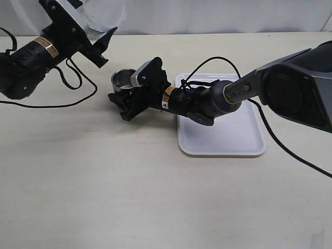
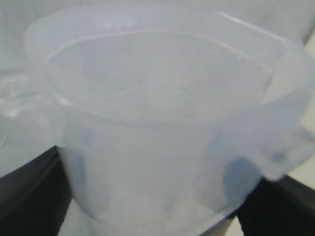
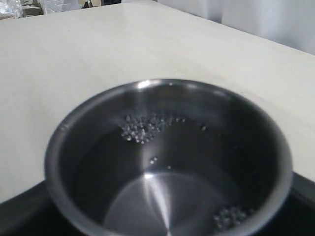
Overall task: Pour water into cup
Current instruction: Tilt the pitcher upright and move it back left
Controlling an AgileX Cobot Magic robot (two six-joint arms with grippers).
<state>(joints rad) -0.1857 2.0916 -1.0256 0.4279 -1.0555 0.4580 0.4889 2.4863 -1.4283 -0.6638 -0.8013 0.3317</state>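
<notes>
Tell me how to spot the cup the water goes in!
Find the white tray on the table. Just left of it, in the right gripper, sits the cup. It is shiny grey metal with water inside, unlike the see-through jug held higher up.

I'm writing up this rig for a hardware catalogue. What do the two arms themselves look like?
Both arms are mostly black. The left arm carries a gold-and-orange band near the wrist and trails a thin black cable across the table. The right arm has a large dark grey rounded link, a yellow-green ring, an orange-white sticker, a silver block and a looping black cable.
</notes>
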